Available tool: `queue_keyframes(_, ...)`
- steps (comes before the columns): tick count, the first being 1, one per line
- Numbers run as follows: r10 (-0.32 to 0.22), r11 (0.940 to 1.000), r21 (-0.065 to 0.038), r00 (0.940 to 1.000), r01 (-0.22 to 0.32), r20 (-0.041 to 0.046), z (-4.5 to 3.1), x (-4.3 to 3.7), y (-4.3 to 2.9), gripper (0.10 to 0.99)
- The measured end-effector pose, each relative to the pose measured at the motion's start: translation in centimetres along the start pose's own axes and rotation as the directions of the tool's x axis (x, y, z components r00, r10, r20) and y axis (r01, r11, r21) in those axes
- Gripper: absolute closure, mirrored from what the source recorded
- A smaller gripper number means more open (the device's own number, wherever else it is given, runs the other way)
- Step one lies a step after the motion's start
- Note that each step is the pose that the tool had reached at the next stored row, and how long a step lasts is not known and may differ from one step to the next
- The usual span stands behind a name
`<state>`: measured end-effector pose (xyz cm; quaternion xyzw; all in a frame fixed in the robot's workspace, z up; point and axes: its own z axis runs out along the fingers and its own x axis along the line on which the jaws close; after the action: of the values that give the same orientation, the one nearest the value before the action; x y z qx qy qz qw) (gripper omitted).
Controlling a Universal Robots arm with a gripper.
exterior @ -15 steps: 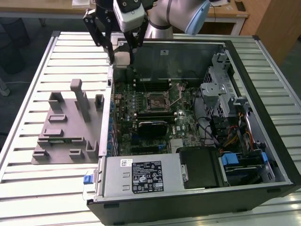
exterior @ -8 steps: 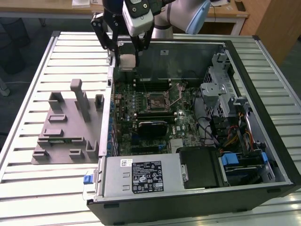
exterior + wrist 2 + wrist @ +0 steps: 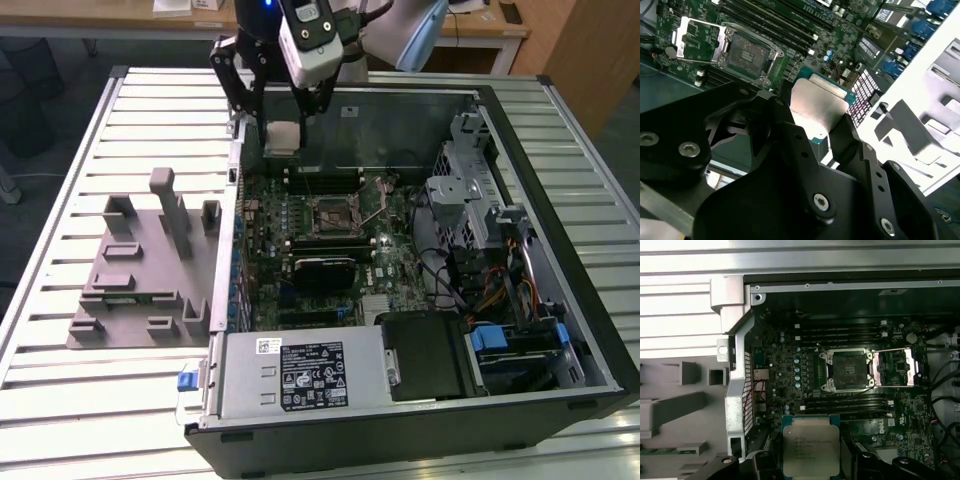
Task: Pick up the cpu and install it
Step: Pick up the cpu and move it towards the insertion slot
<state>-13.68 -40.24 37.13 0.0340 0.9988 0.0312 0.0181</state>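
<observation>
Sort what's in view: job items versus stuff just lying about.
Job:
cpu, held in the gripper
socket, open and empty

Lying about:
grey slotted tray
power supply
drive cage
memory slots

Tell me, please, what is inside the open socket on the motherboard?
The socket looks empty: its dark bed is bare and its frame is swung open. The cpu is held in the end effector, away from it. Its contacts are indiscernible.

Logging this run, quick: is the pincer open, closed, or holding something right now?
Pincer: closed on the cpu, gripping it by two opposite edges.
</observation>
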Motion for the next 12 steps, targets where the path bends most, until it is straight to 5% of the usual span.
queue_keyframes(12, 0.001, 1.0000, 0.001, 0.9999, -0.001, -0.0106, 1.85, -2.14, 0.22, 0.541)
